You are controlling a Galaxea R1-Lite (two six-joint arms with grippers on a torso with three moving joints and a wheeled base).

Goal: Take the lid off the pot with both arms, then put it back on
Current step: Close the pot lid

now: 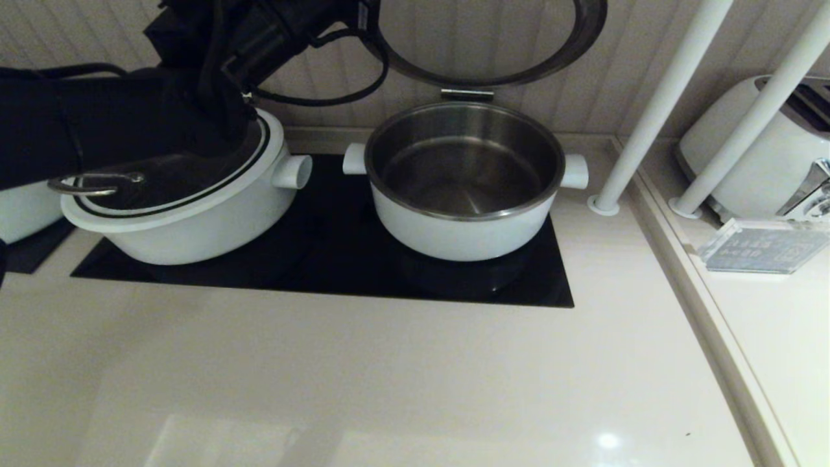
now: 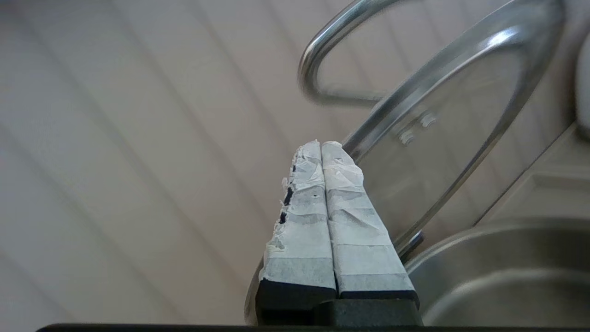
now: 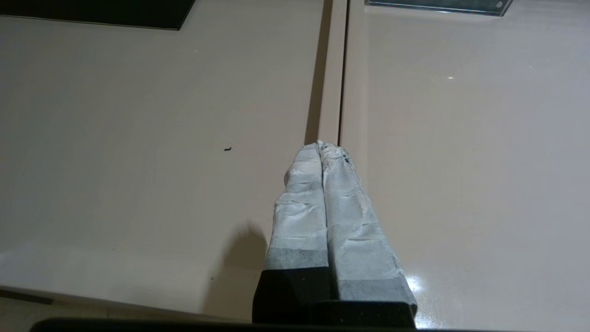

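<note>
The lid (image 1: 483, 42) was found raised clear of the pot (image 1: 463, 185), held tilted on edge above and behind the open vessel, which stood on the dark hob (image 1: 337, 259) set into the counter (image 1: 389, 376). The left end effector (image 2: 322, 147) was observed with its taped fingers (image 2: 350, 221) pressed together at the lid's metal rim; whether the rim was actually pinched between them or merely lay alongside could not be established from the wrist view. The loop handle (image 2: 322, 60) of the lid was seen beyond the fingertips, untouched. The right end effector (image 3: 322, 147) was noted with fingers pressed together on nothing, hanging over bare counter well apart from the pot. The lid was judged rigid, glass-panelled with a steel rim, moderately heavy, smooth and liable to slip or crack if dropped. The loop handle was judged the soundest place of hold, the rim offering only a thin, slick edge. A second lidded pot (image 1: 188, 207) stood to the left beneath the left arm.
</note>
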